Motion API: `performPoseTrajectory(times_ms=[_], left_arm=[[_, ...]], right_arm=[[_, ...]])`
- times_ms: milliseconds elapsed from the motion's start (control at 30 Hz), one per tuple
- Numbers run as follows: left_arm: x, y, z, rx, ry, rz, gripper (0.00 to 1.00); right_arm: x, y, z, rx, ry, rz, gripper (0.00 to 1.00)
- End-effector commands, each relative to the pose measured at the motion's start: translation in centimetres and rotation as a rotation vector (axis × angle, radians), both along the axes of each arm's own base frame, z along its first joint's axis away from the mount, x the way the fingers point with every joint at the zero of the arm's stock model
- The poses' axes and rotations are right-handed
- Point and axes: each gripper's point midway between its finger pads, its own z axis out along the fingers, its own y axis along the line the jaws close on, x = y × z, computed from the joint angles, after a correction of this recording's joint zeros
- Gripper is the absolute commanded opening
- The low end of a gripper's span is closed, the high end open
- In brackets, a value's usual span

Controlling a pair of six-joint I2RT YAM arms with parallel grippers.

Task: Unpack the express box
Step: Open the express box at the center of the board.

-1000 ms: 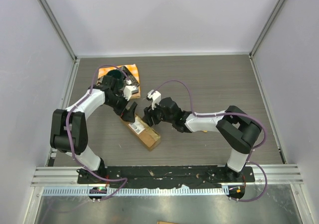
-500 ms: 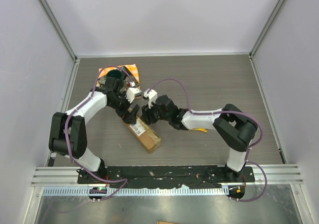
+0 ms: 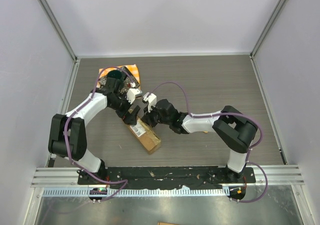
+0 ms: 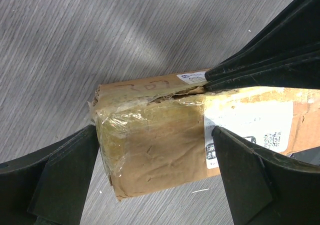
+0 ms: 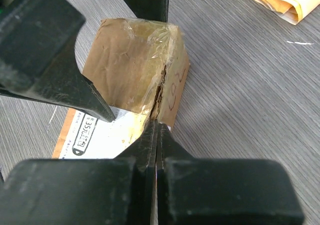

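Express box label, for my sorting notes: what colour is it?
White label with black print; left wrist view.

The right gripper [image 5: 156, 125] reached the express box [image 5: 131, 60], jaws closed, apparently at its torn seam [image 5: 159, 91].

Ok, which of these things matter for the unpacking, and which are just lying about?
In use: express box; left gripper, open astride its taped end; right gripper, shut, tips at its torn seam.
Lying about: dark dish; orange cloth under it.
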Motion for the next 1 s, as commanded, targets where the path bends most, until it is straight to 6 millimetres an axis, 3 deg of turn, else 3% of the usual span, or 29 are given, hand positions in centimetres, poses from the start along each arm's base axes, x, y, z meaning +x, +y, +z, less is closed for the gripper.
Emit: performPoseTrajectory(times_ms=[0,300,500,967], left_arm=[[-0.1,1.2,-0.9,0.074,-0.046,-0.020,1.00],[-2.1,1.3,-0.7,0.055,-0.072,-0.144,1.00],[-2.8,1.8,-1.7,0.084,-0.072,-0.185,1.00],[-4.0,2.0,-2.8,0.132,-0.085,-0.246,1.00]], right_arm=[[-2.0,-1.6,-2.6,-0.089,0.073,-0.007,0.01],[0.1,-3.7,-3.5,-0.115,0.078,-0.081,0.01],[0.5,-5.0,-4.2,-0.114,0.094,-0.122,0.01],[0.9,-8.8,-8.9,-0.196,0.167,-0.178,0.01]])
